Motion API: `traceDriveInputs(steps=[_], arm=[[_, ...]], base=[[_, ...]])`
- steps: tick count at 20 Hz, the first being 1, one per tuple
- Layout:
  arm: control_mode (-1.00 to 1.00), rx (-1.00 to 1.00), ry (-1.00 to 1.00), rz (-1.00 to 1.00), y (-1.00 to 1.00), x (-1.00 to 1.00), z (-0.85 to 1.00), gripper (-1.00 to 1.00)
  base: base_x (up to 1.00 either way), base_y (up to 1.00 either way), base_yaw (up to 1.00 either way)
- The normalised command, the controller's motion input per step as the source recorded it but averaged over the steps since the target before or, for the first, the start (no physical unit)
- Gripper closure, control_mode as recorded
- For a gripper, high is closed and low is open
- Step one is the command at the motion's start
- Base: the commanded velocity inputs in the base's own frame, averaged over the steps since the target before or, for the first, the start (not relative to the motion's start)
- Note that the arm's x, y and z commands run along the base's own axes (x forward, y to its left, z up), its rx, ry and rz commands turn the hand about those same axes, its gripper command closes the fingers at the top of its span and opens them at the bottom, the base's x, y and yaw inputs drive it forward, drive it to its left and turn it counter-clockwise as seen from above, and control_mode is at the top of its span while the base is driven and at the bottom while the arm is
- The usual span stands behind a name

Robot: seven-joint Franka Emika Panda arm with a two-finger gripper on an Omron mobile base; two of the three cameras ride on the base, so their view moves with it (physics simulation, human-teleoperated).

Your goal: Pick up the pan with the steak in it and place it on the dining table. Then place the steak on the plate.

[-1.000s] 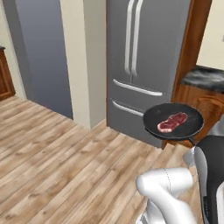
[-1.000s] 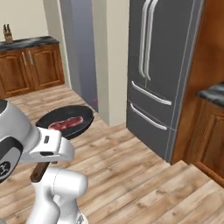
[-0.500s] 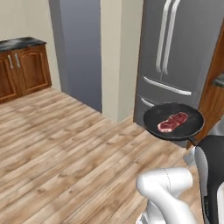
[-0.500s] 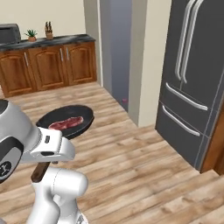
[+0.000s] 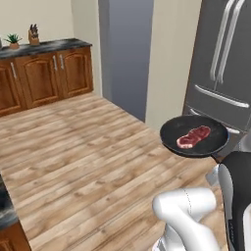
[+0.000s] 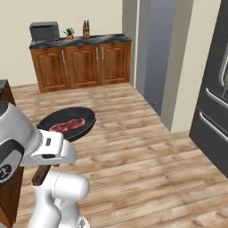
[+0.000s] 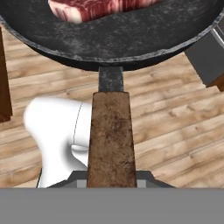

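Note:
The black pan (image 5: 171,132) hangs level in the air above the wooden floor, in front of my arm. The red steak (image 5: 193,136) lies flat in the middle of it. From the other side the pan (image 6: 87,116) and steak (image 6: 67,125) float just beyond my white forearm, and the brown handle (image 6: 41,174) pokes out below it. In the hand view my gripper (image 7: 111,181) is shut on the wooden handle (image 7: 111,140), with the pan (image 7: 113,39) and the steak (image 7: 96,6) straight ahead. The plate is out of view.
A steel fridge (image 5: 225,63) stands at the right. Wooden cabinets (image 6: 82,64) with a dark top line the far wall, carrying a toaster (image 6: 44,31), a plant and a knife block. A dark marbled corner (image 5: 6,208) on a brown base sits low left; I cannot tell whether it is the dining table.
The whole picture has swept sideways, so the base has turned: the fridge slid to the right edge and the far cabinets came into view. The pan stays held the same way.

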Motion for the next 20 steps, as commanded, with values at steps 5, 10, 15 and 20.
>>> traceDriveInputs(steps=[5,10,15,20], arm=[[1.00,0.00,0.00,0.00,0.00,0.00,0.00,1.00],[1.00,0.00,0.00,0.00,0.00,0.00,0.00,1.00],[1.00,0.00,0.00,0.00,0.00,0.00,0.00,1.00],[1.00,0.00,0.00,0.00,0.00,0.00,0.00,1.00]], base=[[-0.08,0.49,0.31],[-0.06,0.14,0.13],[0.08,-0.37,0.09],[0.22,-0.62,0.16]])
